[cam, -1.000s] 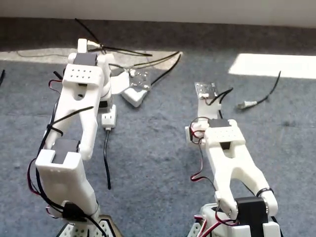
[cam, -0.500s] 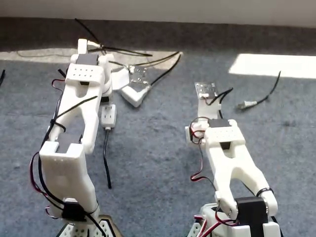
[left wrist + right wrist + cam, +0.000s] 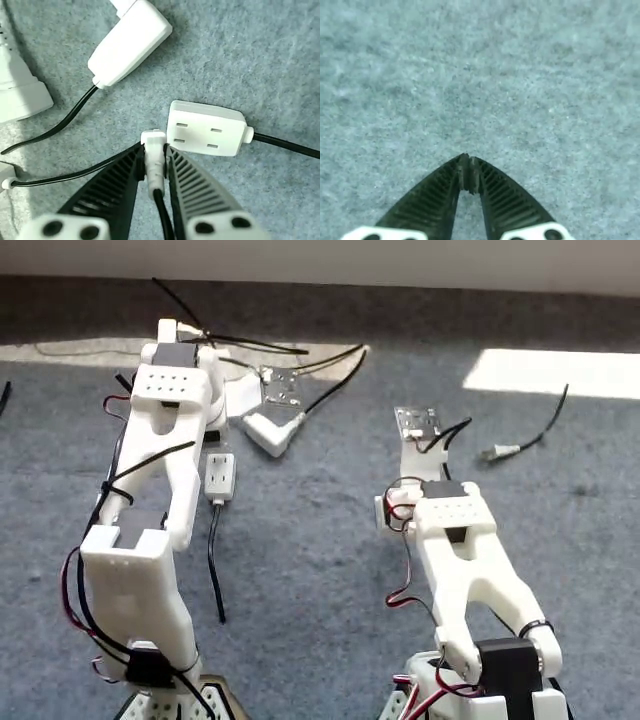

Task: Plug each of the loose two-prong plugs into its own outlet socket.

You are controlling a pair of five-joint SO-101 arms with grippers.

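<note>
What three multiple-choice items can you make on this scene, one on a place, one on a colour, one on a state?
1. Where is the small white plug that the left gripper holds?
A. Close beside the outlet block
B. Under the right arm
C. On a shelf

2. What colour is the cord of the outlet block?
A. Red
B. White
C. Black

3. How is the right gripper?
A. Shut on a plug
B. Shut, holding nothing
C. Wide open

Answers:
1 A, the plug's tip sits at the block's corner in the left wrist view.
2 C, a black cord leaves the block's end.
3 B, its fingers meet over bare carpet.
</note>
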